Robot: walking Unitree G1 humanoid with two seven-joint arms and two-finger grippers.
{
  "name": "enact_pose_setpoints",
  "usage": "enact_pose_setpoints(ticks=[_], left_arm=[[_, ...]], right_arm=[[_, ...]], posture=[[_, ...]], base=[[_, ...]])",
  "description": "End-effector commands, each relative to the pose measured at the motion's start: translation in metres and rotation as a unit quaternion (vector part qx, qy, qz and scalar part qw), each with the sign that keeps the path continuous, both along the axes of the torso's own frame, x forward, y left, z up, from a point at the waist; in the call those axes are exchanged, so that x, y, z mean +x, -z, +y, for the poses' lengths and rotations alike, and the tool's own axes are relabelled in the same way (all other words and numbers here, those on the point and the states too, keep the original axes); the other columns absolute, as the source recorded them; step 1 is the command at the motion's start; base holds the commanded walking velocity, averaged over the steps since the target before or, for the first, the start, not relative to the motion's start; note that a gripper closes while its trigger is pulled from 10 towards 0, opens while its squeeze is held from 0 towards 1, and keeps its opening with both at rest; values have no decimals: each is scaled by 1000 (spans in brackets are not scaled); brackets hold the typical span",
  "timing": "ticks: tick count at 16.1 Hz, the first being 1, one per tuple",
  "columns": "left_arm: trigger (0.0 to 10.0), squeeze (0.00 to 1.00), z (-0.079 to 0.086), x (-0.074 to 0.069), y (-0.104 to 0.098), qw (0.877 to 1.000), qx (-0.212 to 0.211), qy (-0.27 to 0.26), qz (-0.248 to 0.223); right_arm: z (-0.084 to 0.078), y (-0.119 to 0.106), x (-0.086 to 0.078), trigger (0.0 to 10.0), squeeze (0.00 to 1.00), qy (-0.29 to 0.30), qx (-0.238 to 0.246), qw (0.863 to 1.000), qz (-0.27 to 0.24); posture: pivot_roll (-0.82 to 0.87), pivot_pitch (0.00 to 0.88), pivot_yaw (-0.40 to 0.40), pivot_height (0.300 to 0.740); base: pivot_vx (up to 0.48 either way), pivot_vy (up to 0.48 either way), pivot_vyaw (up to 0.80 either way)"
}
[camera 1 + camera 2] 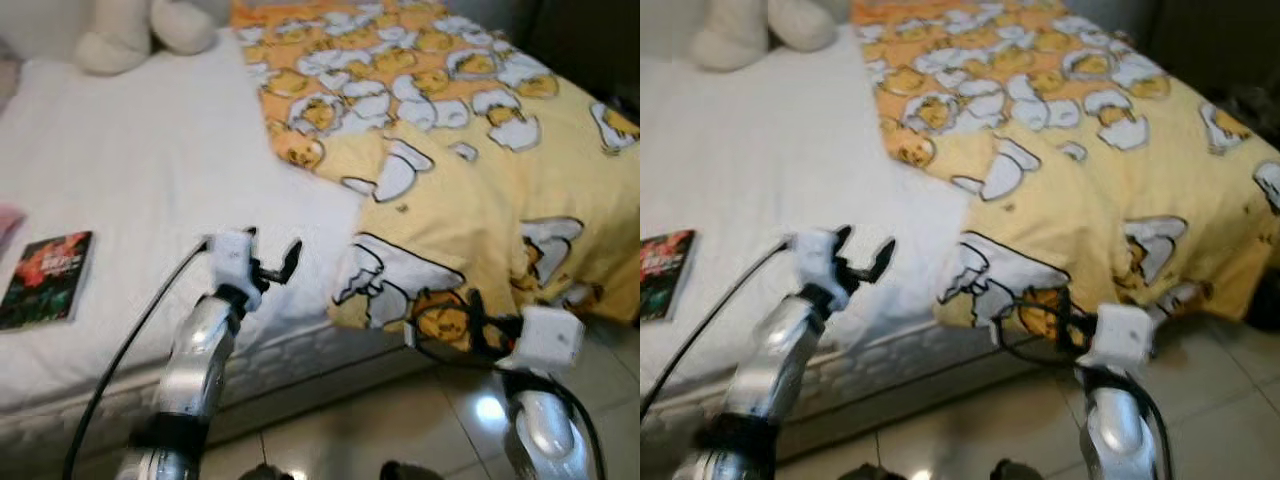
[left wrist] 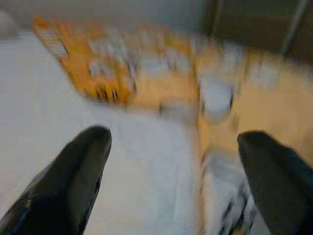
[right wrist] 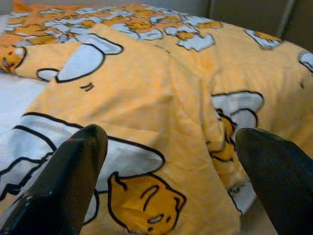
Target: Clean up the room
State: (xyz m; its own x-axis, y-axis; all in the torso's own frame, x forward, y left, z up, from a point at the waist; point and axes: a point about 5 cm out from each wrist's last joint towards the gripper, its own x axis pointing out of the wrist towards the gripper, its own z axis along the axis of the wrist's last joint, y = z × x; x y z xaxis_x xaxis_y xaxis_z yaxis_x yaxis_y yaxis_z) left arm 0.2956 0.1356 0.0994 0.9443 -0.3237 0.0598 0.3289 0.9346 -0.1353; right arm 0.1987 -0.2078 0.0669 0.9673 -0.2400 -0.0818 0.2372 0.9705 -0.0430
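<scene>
The yellow blanket (image 1: 470, 190) covers the bed's (image 1: 150, 170) right half, its corner hanging over the near edge. The right gripper (image 3: 168, 181), fingers spread, hovers just before that corner. The left gripper (image 1: 275, 262), also spread, sits above bare white sheet, well apart from the book (image 1: 45, 278).

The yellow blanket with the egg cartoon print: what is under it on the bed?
The yellow cartoon-print blanket lies over the white mattress sheet, whose bare part shows beside it. Whatever else lies beneath is covered, so it cannot be seen.
</scene>
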Motion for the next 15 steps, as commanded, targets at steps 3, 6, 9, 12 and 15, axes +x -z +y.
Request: enact_pose_setpoints(ticks=[3,6,9,12,15], left_arm=[[10000,0,5,-8,-19,999,-18,-33,-18],[10000,0,0,-4,-19,1000,-3,-6,3],[10000,0,-15,-4,-10,999,2,21,26],[10000,0,-25,4,-11,999,9,44,23],[10000,0,-24,4,0,997,48,42,42]], right_arm=[[-8,4,-22,10000,0,4,2,1000,5],[-3,-2,-4,10000,0,-15,-5,1000,-15],[-5,5,6,10000,0,-19,-6,1000,-11],[-3,5,16,10000,0,-28,-8,1000,-10],[-4,8,14,10000,0,-26,-12,1000,-6]], posture=[[-5,0,27,740],[-19,0,38,740],[-33,0,61,740],[-54,0,65,740],[-58,0,67,740]], base=[[107,0,0],[452,0,0],[480,0,0],[480,0,0],[412,0,-152]])
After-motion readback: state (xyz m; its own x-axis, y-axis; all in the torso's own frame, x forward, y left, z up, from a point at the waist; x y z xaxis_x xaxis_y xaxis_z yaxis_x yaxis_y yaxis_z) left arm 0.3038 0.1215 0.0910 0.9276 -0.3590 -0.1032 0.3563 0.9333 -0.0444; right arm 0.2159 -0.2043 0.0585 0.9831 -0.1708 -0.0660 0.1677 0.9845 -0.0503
